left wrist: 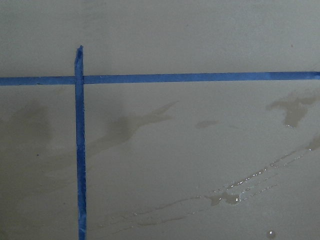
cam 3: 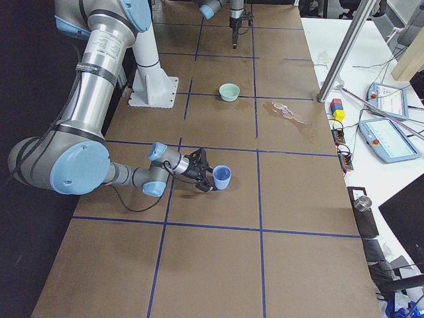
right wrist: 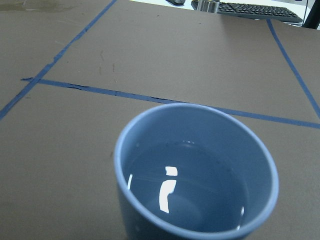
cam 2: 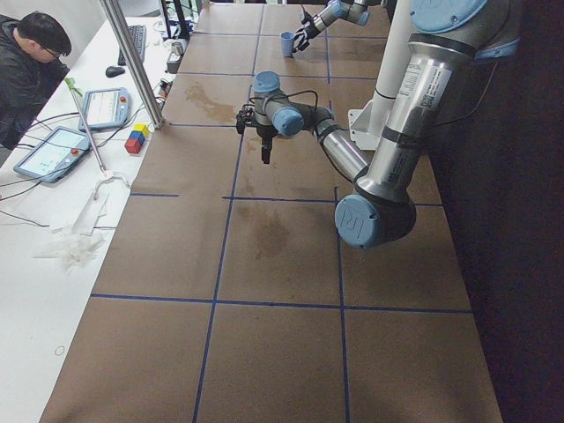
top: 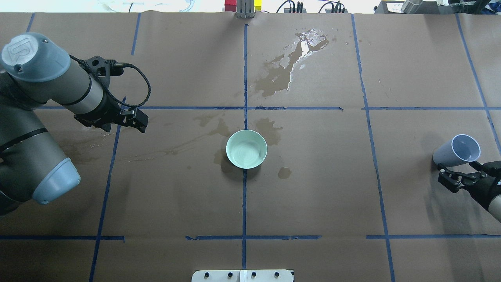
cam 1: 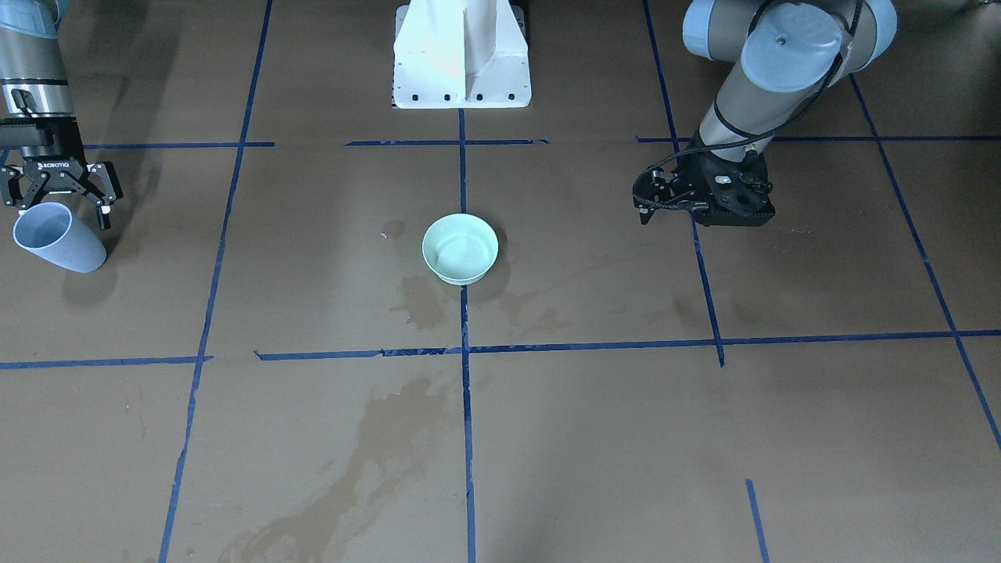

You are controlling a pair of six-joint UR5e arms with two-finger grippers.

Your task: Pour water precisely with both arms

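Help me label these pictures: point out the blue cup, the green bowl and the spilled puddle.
blue cup (top: 444, 156), overhead view, its outer side.
green bowl (top: 234, 150), overhead view, its inner wall.
spilled puddle (top: 311, 39), overhead view, its glossy far end.

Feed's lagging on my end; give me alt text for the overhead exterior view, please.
A mint-green bowl sits mid-table on brown paper gridded with blue tape, wet stains around it. At the right edge stands a blue cup, the open right end effector just beside it, not gripping. At left, the left end effector hovers empty.
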